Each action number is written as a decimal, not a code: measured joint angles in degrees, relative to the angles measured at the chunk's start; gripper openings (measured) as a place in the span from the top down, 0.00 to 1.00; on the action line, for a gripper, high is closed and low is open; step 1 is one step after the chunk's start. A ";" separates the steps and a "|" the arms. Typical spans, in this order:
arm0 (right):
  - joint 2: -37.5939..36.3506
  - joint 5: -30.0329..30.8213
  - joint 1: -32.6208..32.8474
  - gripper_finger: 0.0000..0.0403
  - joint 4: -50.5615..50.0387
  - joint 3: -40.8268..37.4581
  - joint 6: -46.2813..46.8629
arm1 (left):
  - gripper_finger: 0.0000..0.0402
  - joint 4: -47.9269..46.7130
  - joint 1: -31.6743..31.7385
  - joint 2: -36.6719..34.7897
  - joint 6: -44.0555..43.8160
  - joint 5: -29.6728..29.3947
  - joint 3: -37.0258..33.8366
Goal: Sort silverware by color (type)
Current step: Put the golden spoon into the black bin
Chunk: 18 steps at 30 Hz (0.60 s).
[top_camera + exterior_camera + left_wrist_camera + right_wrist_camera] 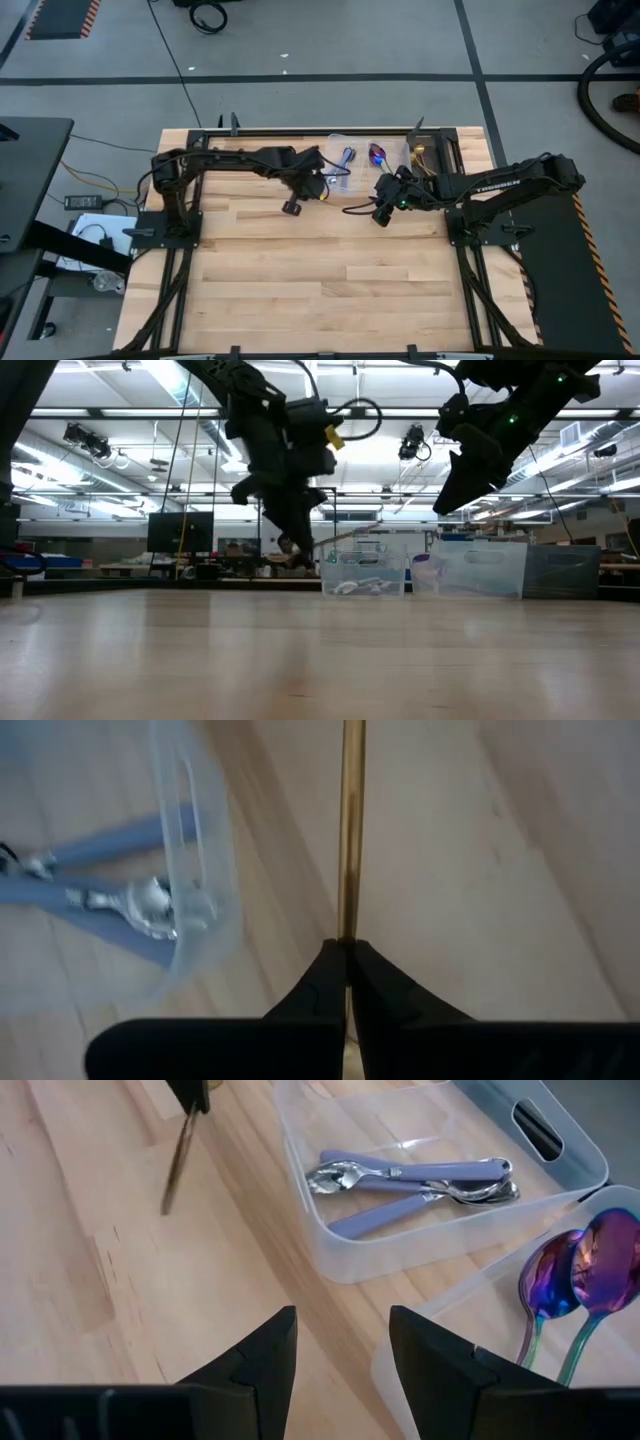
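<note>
While most pieces already lie sorted, I judge the job late but unfinished. My landmark is the clear plastic compartment tray point(350, 1250) at the table's far edge. One bin holds silver spoons with pale lavender handles point(420, 1180); the next holds iridescent purple-blue spoons point(575, 1275). Just beside the tray, over bare wood, my left gripper point(347, 960) is clamped on a slim gold utensil point(350, 830), not yet binned. Near the tray's front, my right gripper point(340, 1345) hovers parted, empty.
</note>
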 joint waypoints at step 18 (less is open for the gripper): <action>-2.32 -1.51 0.94 0.57 8.70 0.02 -7.61 | 0.98 17.77 -3.76 -2.86 0.11 -11.06 0.13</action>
